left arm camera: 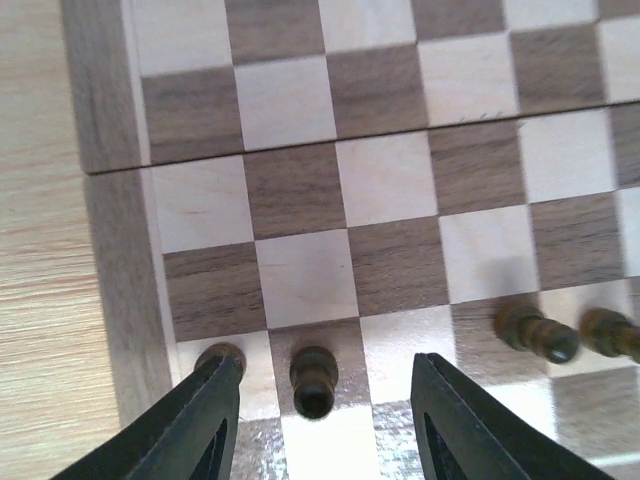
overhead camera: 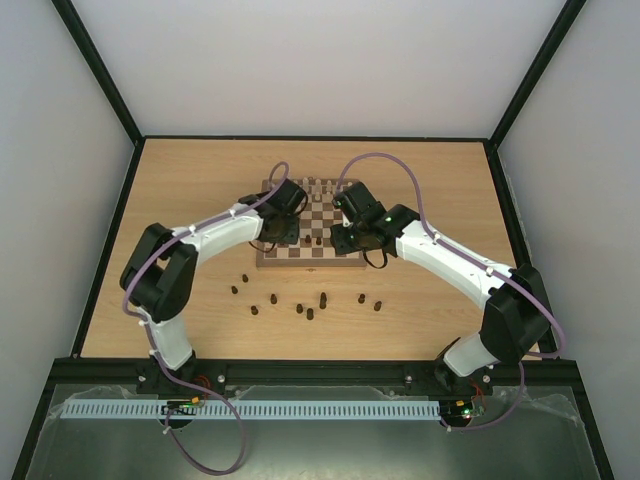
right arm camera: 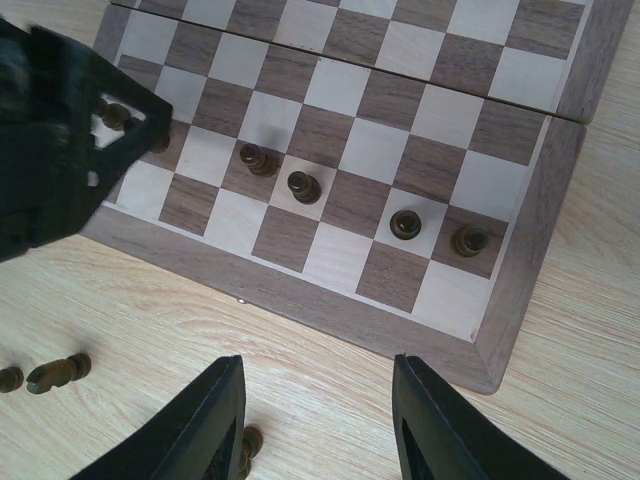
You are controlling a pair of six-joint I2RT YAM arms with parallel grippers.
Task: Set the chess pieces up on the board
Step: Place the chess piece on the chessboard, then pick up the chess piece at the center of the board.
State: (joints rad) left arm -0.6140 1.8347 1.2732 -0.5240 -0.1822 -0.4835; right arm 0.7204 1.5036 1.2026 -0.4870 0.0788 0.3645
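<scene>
We are looking down at the chessboard [overhead camera: 300, 261], which is lying in the middle of the light wooden tabletop [overhead camera: 440, 190] while both arms are reaching in over its near half.

The left gripper [left arm camera: 325, 365] is hovering low over the board's near-left corner with its jaws standing apart. A dark pawn [left arm camera: 313, 380] is standing upright on a dark square between the two fingers [left arm camera: 205, 425]. A gap is showing on either side of it, so nothing is being gripped. A second dark pawn [left arm camera: 222, 354] is peeking out from behind that finger's tip, on the cream square next to it. Two more dark pieces [left arm camera: 537, 333] are standing further to the right, in the same row as far as we can tell.

The right gripper [right arm camera: 318, 365] is hanging over bare tabletop just off the board's near edge. Its jaws are also standing apart, with nothing between them. Through its wrist camera we are seeing four dark pawns [right arm camera: 303, 185] standing upright in the second row from the near edge.

Loose dark chessmen [overhead camera: 299, 308] are lying scattered on the tabletop in front of the board, well apart from it. One of them is sitting just beside the right gripper's left finger [right arm camera: 215, 425], and we cannot tell whether the two are touching. Cream chessmen [overhead camera: 316, 186] are standing along the board's far edge.
</scene>
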